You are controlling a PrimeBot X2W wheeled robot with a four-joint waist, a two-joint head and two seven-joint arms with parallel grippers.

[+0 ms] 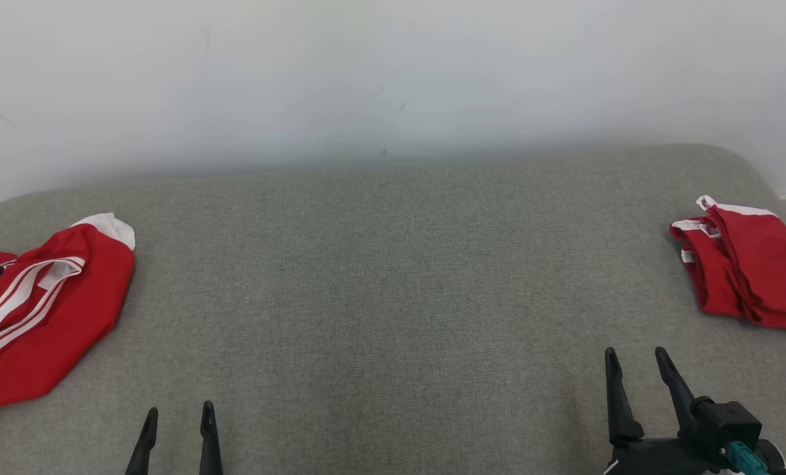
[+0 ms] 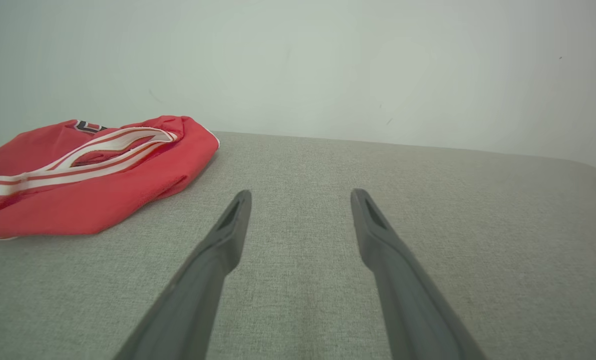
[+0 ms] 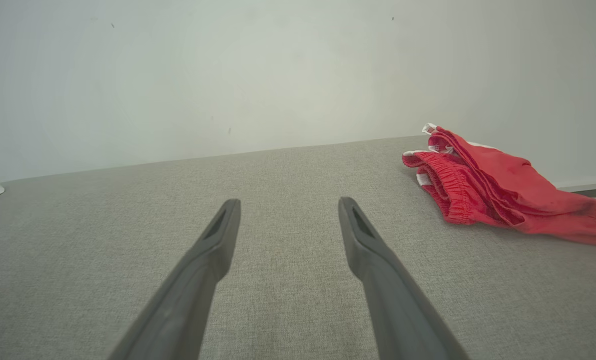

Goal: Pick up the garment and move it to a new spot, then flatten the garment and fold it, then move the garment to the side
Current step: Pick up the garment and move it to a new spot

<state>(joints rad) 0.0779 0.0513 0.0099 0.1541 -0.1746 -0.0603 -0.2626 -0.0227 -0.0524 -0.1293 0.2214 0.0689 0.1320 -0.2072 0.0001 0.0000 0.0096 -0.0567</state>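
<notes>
A red garment with white stripes and a white trim (image 1: 43, 310) lies crumpled at the left edge of the grey padded surface (image 1: 379, 277); the left wrist view has this garment (image 2: 87, 175) ahead and to the left of my fingers. A second red garment with an elastic waistband (image 1: 746, 267) lies bunched at the far right, and appears as a red heap (image 3: 488, 187) to the right in the right wrist view. My left gripper (image 1: 179, 414) stands open at the lower left, apart from the cloth. My right gripper (image 1: 635, 355) stands open at the lower right, below the bunched garment, holding nothing.
A pale wall (image 1: 393, 79) rises behind the padded surface. The surface has rounded far corners, and its right edge drops off beside the bunched garment. A broad bare stretch of grey fabric lies between the two garments.
</notes>
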